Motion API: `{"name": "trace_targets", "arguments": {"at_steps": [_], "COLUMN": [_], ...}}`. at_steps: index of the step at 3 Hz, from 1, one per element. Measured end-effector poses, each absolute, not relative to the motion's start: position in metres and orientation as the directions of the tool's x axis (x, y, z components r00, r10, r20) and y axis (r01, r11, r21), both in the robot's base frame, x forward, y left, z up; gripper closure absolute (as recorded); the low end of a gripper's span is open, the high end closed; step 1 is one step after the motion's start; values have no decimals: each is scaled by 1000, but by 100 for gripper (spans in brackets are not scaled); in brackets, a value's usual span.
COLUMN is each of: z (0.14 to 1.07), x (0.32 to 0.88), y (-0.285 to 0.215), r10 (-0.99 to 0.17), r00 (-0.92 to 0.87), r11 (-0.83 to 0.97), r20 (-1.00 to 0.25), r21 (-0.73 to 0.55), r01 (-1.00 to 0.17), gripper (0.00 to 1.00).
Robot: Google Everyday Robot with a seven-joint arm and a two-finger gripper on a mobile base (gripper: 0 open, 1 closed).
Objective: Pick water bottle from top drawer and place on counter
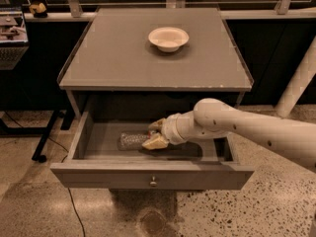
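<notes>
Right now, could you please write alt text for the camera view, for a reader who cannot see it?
The robot's tool is inside the open top drawer, at one end of a water bottle lying on its side. Above, a white bowl sits on the grey counter.
</notes>
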State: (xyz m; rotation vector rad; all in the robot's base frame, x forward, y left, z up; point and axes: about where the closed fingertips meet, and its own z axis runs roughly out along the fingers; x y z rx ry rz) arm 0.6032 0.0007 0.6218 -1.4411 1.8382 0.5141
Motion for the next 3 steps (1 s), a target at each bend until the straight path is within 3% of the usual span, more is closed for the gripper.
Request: {"name": "trace_targets", "arguments": {"at_steps": [1, 2, 3], "z": [622, 622, 622], "x": [603, 603, 603], "y": [1, 1, 1], "r10": [-655, -655, -655], "r00": [-103, -103, -103], "r11": [291, 291, 291], "r20": [-748, -748, -748], "r21": [-125, -125, -125], "r01": [-949, -949, -949], "gripper": [88, 100, 100]}}
